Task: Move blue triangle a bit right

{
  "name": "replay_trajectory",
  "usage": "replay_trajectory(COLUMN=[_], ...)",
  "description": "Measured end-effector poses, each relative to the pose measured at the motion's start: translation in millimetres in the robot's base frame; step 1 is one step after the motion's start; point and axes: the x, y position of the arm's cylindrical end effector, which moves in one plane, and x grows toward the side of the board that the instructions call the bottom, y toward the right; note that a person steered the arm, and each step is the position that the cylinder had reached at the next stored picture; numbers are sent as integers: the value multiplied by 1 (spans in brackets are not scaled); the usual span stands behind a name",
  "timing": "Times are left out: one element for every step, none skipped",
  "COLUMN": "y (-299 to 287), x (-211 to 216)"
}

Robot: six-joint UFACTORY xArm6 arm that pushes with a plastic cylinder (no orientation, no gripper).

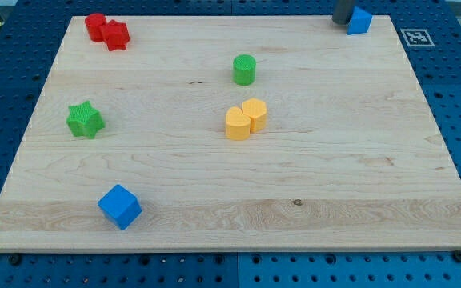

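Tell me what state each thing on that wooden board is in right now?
my tip: at the view's top, against the blue triangle's left side.
blue triangle: near the board's top right corner.
blue cube: alone, lower left.
green star: alone.
green cylinder: upright, alone.
yellow blocks: two, touching.
red blocks: two, touching.

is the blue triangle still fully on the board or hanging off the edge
On the board. The blue triangle sits whole on the wooden board near its top right corner, wood visible around it. My tip is at its left side.

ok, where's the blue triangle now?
Blue triangle sits at the view's top right, near the board's corner, touching my tip on its left.
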Motion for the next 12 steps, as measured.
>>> replay_trajectory(y=[10, 21, 22, 42, 46, 46, 53, 59, 66, 85, 95, 95], x=[-6, -11, -11, -11, -11, -11, -16, -16, -11, -2, -2, -2])
